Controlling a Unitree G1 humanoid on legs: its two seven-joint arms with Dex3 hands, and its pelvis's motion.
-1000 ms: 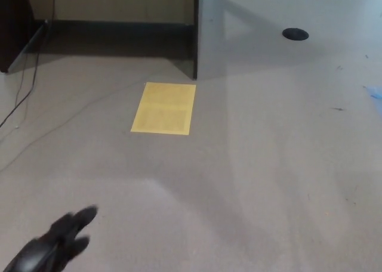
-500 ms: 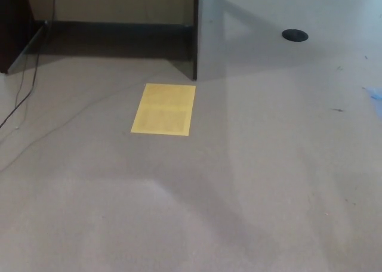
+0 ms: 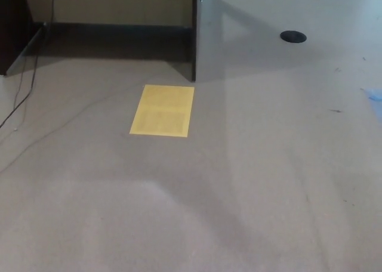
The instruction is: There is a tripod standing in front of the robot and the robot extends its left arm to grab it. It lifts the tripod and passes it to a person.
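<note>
No tripod shows anywhere in the head view, and no person either. Neither of my hands is in the picture. Only the grey floor (image 3: 239, 182) lies before me, with a yellow rectangular sheet (image 3: 162, 110) flat on it a little left of centre.
A dark partition edge (image 3: 194, 39) stands upright behind the yellow sheet, with a dark baseboard along the back wall. A thin cable (image 3: 27, 90) trails over the floor at the left. A round black floor disc (image 3: 293, 36) sits at the back right, and a blue scrap (image 3: 374, 94) at the right edge.
My left hand, seen at the bottom left a second ago, has dropped out of the picture. The floor and the yellow sheet stay put.
</note>
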